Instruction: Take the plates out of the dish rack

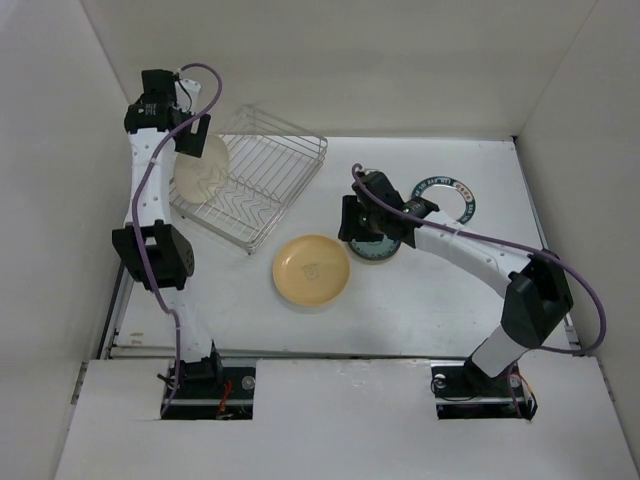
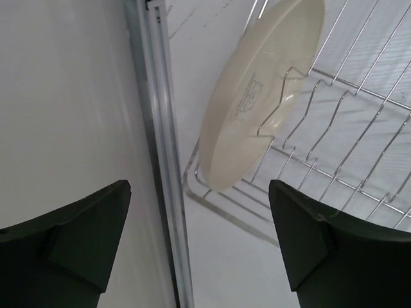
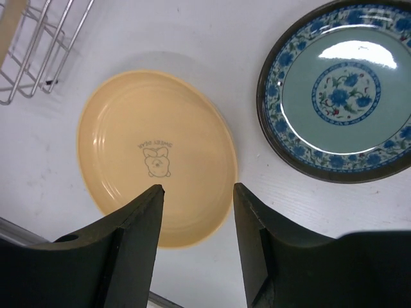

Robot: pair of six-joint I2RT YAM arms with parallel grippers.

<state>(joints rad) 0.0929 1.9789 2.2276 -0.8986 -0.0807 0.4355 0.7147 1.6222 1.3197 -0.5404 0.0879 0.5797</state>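
The dish rack [image 1: 268,186] is a silver wire grid at the back left. One cream plate [image 1: 200,172] stands on edge in its left end. My left gripper [image 1: 192,140] hovers open over that plate; in the left wrist view the cream plate [image 2: 257,102] leans in the rack's wire slots [image 2: 347,128] just ahead of the open gripper [image 2: 199,190], untouched. A tan plate [image 1: 312,270] lies flat on the table. A teal patterned plate [image 1: 384,250] lies beside it, partly under my right gripper [image 1: 362,232]. The right gripper [image 3: 198,188] is open and empty above the teal plate's edge, with the tan plate to its left.
A white plate with a dark patterned rim [image 1: 447,198] lies flat at the back right. White walls enclose the table on three sides. A metal rail [image 2: 160,160] runs along the left wall close to the rack. The rack's corner [image 3: 38,51] shows at the right wrist view's upper left.
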